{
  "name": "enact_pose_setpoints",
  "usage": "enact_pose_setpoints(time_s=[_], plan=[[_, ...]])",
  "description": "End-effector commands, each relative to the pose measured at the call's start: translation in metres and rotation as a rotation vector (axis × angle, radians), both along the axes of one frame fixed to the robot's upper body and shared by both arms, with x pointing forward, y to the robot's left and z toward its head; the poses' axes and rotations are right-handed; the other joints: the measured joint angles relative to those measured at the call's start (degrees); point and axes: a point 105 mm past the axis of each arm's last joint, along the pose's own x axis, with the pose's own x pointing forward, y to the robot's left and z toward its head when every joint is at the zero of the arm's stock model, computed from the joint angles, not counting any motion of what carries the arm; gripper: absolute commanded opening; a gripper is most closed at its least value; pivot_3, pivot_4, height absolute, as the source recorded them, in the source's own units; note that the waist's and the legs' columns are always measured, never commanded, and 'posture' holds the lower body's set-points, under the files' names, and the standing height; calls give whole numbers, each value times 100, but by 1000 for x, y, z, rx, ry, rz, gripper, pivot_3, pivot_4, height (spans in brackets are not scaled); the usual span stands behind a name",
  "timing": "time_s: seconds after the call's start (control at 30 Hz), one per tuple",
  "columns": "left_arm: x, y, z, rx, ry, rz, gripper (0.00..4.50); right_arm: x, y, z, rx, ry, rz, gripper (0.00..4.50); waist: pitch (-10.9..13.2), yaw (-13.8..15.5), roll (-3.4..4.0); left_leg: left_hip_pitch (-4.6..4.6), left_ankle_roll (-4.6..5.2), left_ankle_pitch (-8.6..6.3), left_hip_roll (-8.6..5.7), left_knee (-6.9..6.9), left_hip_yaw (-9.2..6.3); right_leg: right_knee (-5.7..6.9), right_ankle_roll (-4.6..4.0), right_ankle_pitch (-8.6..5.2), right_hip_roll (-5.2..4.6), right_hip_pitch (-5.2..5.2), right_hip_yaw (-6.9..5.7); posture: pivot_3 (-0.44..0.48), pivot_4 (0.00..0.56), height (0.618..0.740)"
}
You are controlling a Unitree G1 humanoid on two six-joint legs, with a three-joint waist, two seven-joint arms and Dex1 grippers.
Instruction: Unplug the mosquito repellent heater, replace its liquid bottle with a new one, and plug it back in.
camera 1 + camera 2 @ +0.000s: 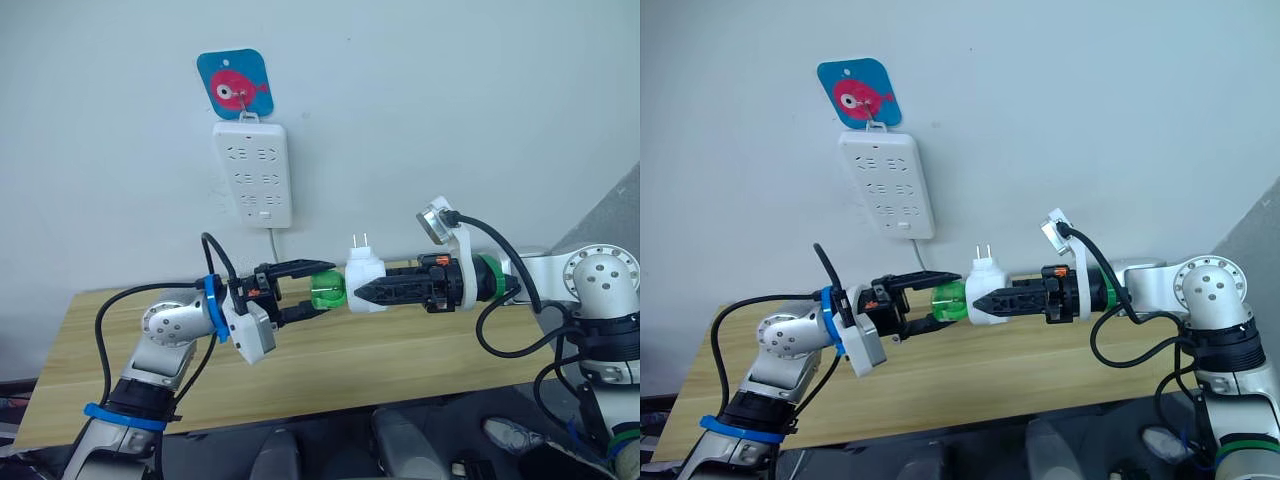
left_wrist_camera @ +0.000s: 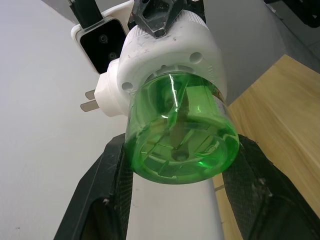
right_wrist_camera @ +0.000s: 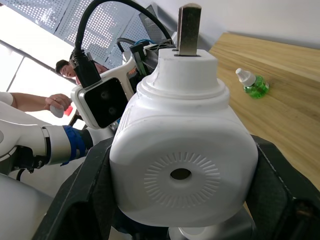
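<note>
Above the wooden table (image 1: 400,360) the white mosquito repellent heater (image 1: 365,270) hangs in mid-air, unplugged, its two prongs (image 1: 358,241) pointing up. My right gripper (image 1: 362,293) is shut on its body from the right. A green liquid bottle (image 2: 180,130) is seated in the heater's left end. My left gripper (image 1: 318,288) comes in from the left, and its black fingers (image 2: 107,185) press both sides of that bottle. In the right wrist view, another green bottle (image 3: 252,82) with a white cap lies on the table.
A white multi-socket power strip (image 1: 252,173) hangs on the wall under a blue fish hook plate (image 1: 235,87), its cord running down behind the table. A person (image 3: 62,67) is in the background of the right wrist view.
</note>
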Motion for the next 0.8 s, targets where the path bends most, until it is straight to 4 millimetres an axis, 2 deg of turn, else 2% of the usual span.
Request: enact_pose_setpoints(time_s=[0.03, 0.1, 0.23, 0.27, 0.3, 0.6, 0.7, 0.8], plan=[[-10, -1, 9, -26, -25, -42, 2173, 0, 0, 15, 37, -47, 6, 3005, 0, -2, 0, 0, 0, 0, 0, 0, 0, 0, 0, 0, 0, 0, 0, -119, 118, 728], [-14, -1, 9, -32, -6, -65, 2173, 0, 0, 15, 38, -47, 8, 3005, 0, -3, 0, 1, 0, 0, 1, -1, 0, 0, 0, 0, 0, 0, 0, -112, 117, 728], [-13, 4, 7, -22, 11, -47, 3511, 0, 0, 15, 38, -48, 10, 3005, 0, 3, 0, 0, 0, 0, 1, -2, 0, 0, 0, 0, 0, 0, 0, -112, 117, 728], [-12, 4, 7, -21, -1, -42, 3778, 0, 0, 14, 38, -48, 10, 3005, 0, 4, 0, 1, 0, 0, 1, -1, 0, 0, 0, 0, 0, 0, 0, -112, 117, 728], [-12, 4, 8, -29, -10, -37, 3803, 0, 1, 14, 38, -47, 9, 3005, 0, 5, 0, 1, 0, 0, 1, -1, 0, 0, 0, 0, 1, 0, -1, -112, 117, 728], [-8, 0, 6, -44, -17, -16, 3803, 0, 0, 14, 39, -47, 8, 3005, 0, 6, 0, 0, 0, 0, 1, -1, 0, 0, 0, 0, 1, 0, 0, -112, 117, 728], [-9, -3, 7, -47, -8, -30, 3169, -1, 0, 14, 38, -47, 8, 3005, 0, 5, 0, 1, 0, 0, 1, -1, 0, 0, 0, 0, 1, 0, -1, -112, 117, 728], [-10, -4, 7, -48, -3, -36, 2286, 0, 0, 14, 37, -47, 7, 3005, 0, 5, 0, 1, 0, 0, 1, -1, 0, 0, 0, 0, 1, 0, 0, -116, 118, 728]])
